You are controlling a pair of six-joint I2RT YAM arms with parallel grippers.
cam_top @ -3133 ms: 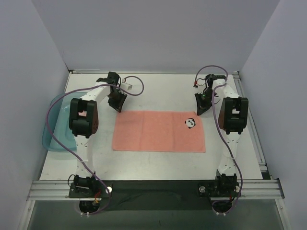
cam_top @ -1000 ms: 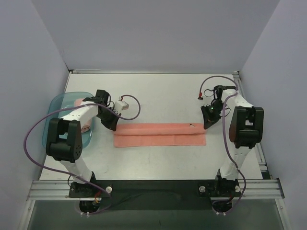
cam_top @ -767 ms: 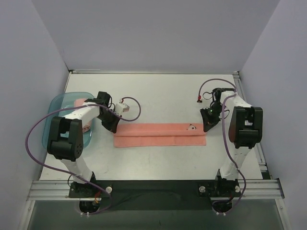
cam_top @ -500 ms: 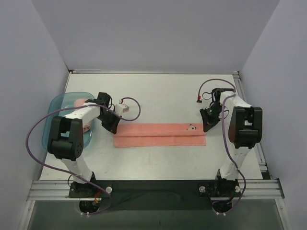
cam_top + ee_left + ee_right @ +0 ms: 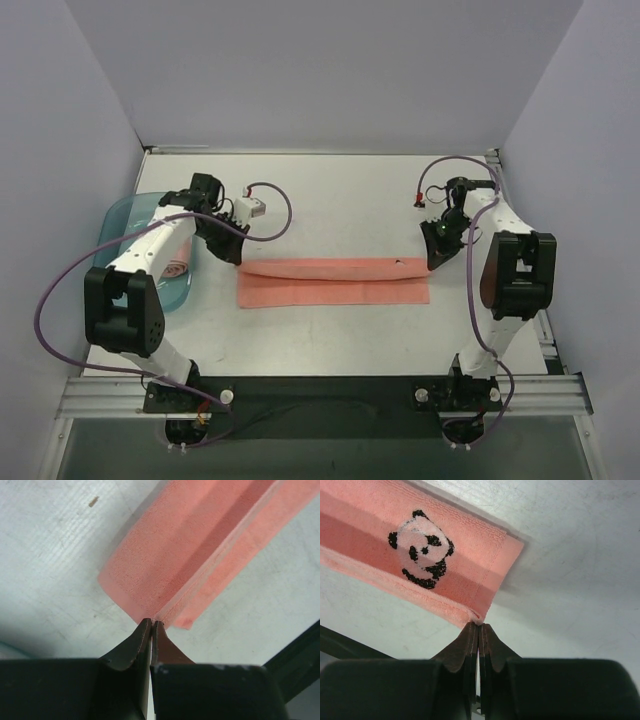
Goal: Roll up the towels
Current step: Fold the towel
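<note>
A salmon-pink towel (image 5: 335, 283) lies folded lengthwise into a long strip across the middle of the table. My left gripper (image 5: 232, 254) is shut on the strip's far left corner; the left wrist view shows the towel (image 5: 200, 545) with my closed jaws pinching its folded edge at that gripper (image 5: 151, 623). My right gripper (image 5: 437, 261) is shut on the far right corner. In the right wrist view the towel (image 5: 365, 525) shows a panda print (image 5: 422, 548), and that gripper (image 5: 478, 625) clamps the corner's hem.
A translucent teal tray (image 5: 113, 228) stands at the left edge, with a pink towel (image 5: 179, 268) in it, partly hidden by my left arm. A white connector on a purple cable (image 5: 250, 206) lies behind the left gripper. Grey walls enclose the table.
The flat towel has been folded forward into a narrow strip. In the last second both grippers drew slightly back with its far edge, and the panda print turned mostly out of the top view.
</note>
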